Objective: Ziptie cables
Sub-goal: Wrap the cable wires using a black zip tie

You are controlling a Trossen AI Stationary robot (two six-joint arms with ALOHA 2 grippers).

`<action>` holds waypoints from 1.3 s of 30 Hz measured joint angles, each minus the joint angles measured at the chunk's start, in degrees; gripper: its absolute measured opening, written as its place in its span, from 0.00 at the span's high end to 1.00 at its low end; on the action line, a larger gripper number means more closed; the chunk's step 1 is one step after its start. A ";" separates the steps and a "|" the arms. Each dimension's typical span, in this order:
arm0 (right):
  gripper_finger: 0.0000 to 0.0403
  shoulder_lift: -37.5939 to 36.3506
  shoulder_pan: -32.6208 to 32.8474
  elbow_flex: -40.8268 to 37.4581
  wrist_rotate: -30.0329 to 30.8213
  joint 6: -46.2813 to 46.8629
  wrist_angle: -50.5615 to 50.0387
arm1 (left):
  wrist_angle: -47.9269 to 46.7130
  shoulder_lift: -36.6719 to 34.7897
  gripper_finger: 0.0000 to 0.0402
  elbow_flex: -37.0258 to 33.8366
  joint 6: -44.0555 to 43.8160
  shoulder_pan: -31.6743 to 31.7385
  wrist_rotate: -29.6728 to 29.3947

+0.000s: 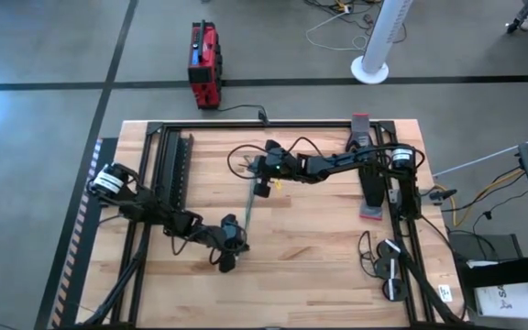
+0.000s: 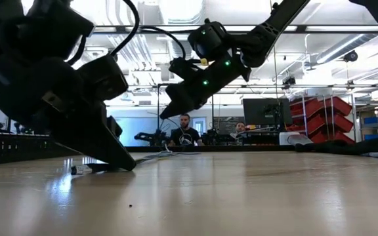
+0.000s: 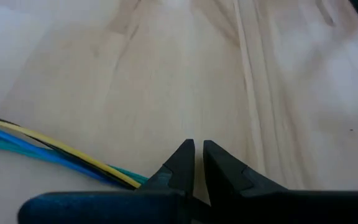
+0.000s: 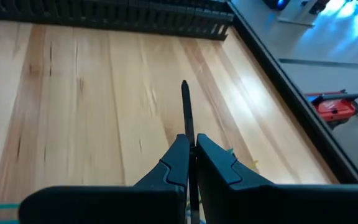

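Cables (image 3: 55,152): they lie on the table (image 1: 319,266), running from your left gripper (image 1: 228,252) toward the right one.
Left gripper: fingers nearly pressed together, holding nothing, beside the cables.
Right gripper (image 4: 189,146): closed on a thin black strip (image 4: 186,106), raised above the table.
Handling: light, soft, slippery; take all strands together, near the middle.

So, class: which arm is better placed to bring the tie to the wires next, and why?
The right. The right gripper is shut on the thin black zip tie strip, raised above the wooden table. The left gripper sits low beside the thin coloured cables.
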 joint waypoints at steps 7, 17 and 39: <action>0.99 0.00 -0.11 -0.02 0.00 0.26 -0.71 | -0.90 -1.05 0.95 -0.04 -1.18 -0.51 3.74; 0.99 -0.85 0.66 -0.05 -1.32 2.44 -4.97 | -0.64 -3.68 0.95 -0.07 0.98 -0.74 3.06; 0.99 -0.63 0.92 -3.26 -4.59 3.99 -0.73 | -0.79 -28.89 0.93 -9.25 27.77 10.40 -8.50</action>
